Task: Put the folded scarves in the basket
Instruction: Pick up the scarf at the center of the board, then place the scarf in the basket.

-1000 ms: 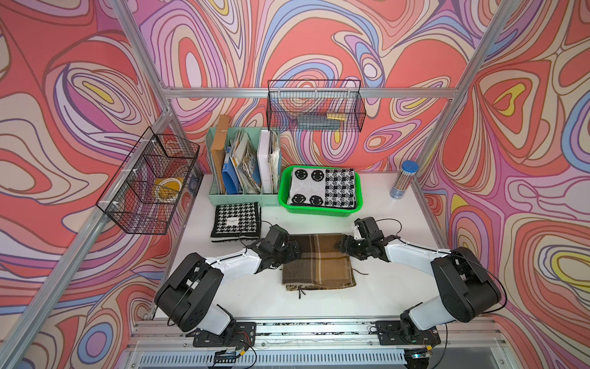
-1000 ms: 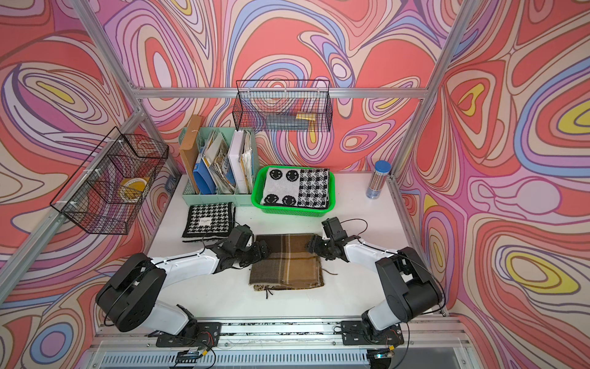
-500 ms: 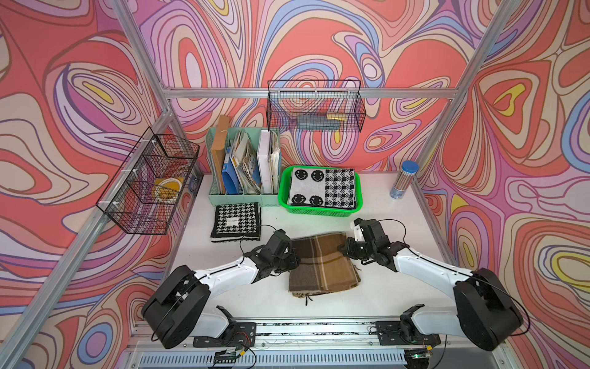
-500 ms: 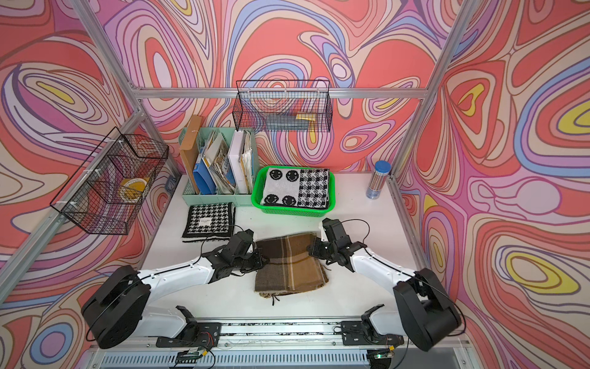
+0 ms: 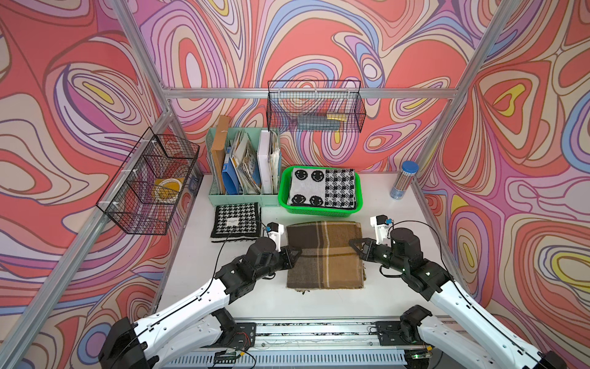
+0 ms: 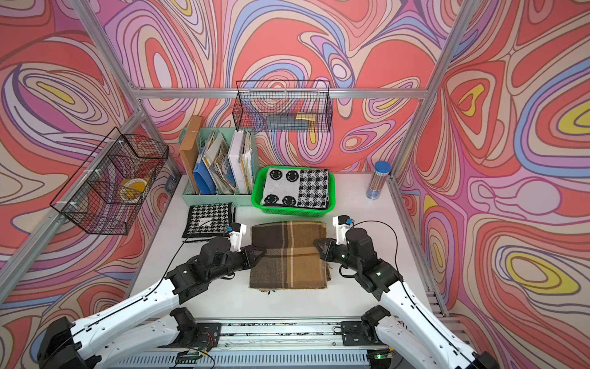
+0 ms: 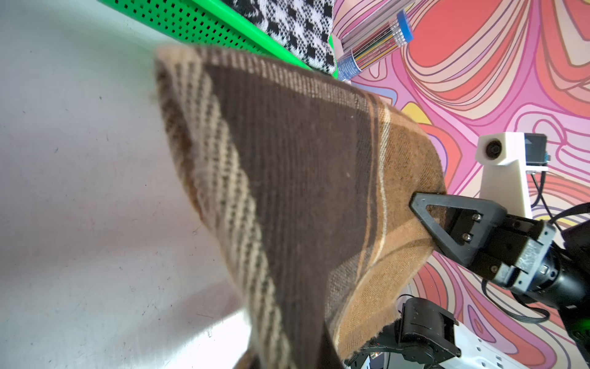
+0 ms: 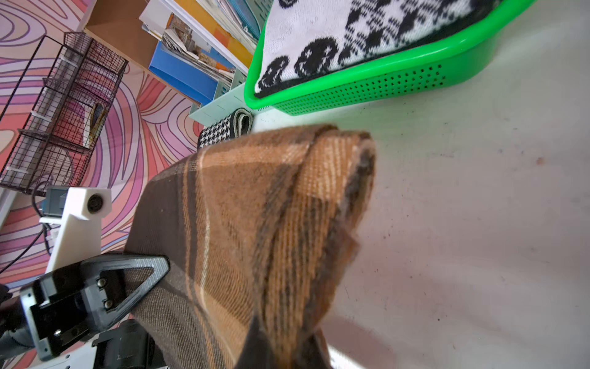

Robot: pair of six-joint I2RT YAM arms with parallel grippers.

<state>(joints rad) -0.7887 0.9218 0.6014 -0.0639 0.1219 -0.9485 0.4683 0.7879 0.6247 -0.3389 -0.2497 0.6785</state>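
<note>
Step in hand: you have the brown plaid scarf (image 5: 324,254) pinched at both side edges and lifted clear of the desk (image 5: 383,204).
Left hand (image 5: 295,252): closed on the scarf's left edge.
Right hand (image 5: 356,245): closed on the right edge.
Where the scarf is: held just in front of the green basket (image 5: 360,204), not yet over it.
Next move: I judge you must carry both hands forward together, level, over the near rim, then release; the smiley-and-check knit (image 5: 322,188) already fills the basket.
Wrist views add: the right wrist view shows the folded layers at the corner (image 8: 335,179); both top views hide them.
</note>
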